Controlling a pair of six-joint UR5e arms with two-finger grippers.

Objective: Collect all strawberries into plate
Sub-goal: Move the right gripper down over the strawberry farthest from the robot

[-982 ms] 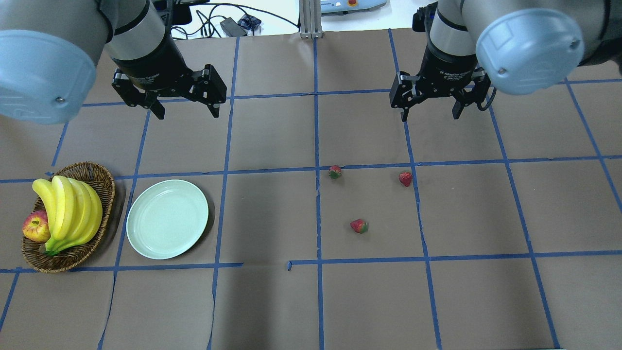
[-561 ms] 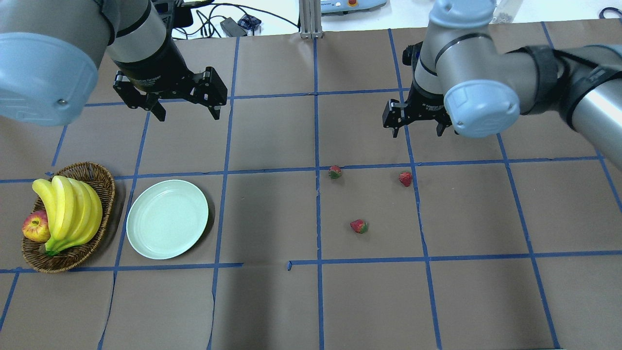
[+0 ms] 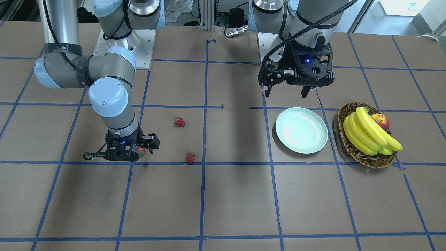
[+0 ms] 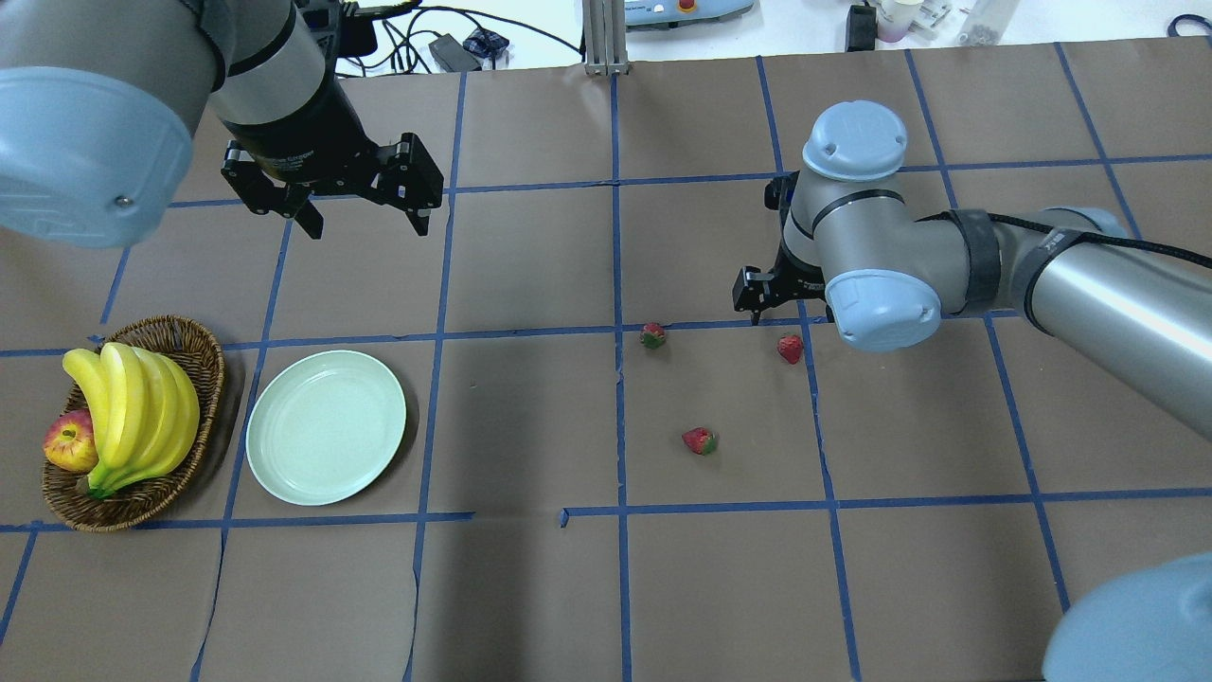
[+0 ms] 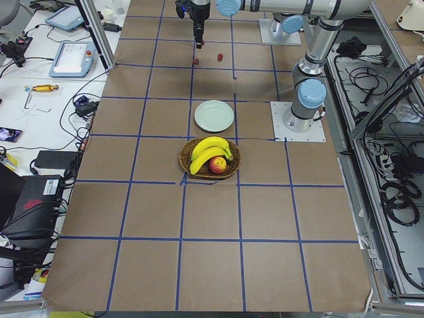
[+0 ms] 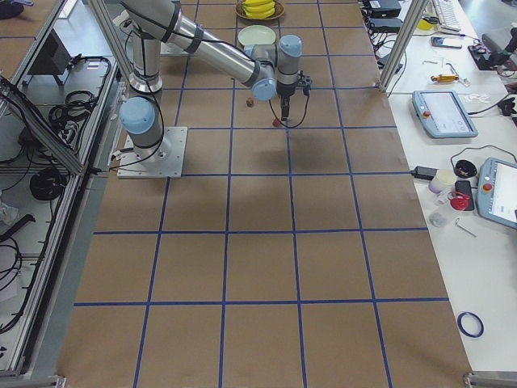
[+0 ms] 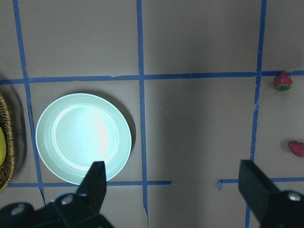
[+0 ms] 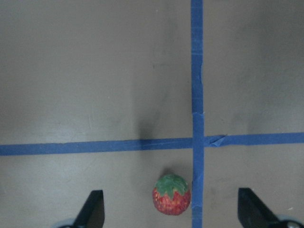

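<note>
The right gripper [image 8: 171, 216] hangs low over the brown table [image 4: 530, 587] with its two fingers [image 8: 94, 211] spread wide. In its wrist view only their tips show, at the bottom edge. Between them lies one strawberry [image 8: 171, 194], just beside a strip of blue tape [image 8: 196, 71] and just below where two strips cross. The fingers have not yet reached the berry's level. From overhead the arm's wrist covers nearly all of that gripper, leaving one dark finger in sight, and the berry sits in the open just beside it. In the front-facing view the gripper's body hides part of this same berry. A second strawberry [image 4: 652, 334] rests by a tape line toward the middle of the table. A third strawberry [image 4: 700, 440] lies nearer the robot, apart from both others. None of the three is on the plate [image 4: 326, 426], which lies well to the left beside a basket [image 4: 194, 343] holding bananas [image 4: 142, 407] and an apple [image 4: 68, 443] half hidden behind them. The left gripper [image 4: 365, 220] hovers high above the table near the plate, fingers wide apart and holding nothing. Its wrist view looks down on the plate, with the basket cut off at the left edge and one berry cut off at the right edge. In the two side views the berries are tiny red specks and the grippers' fingers are too small to judge.
</note>
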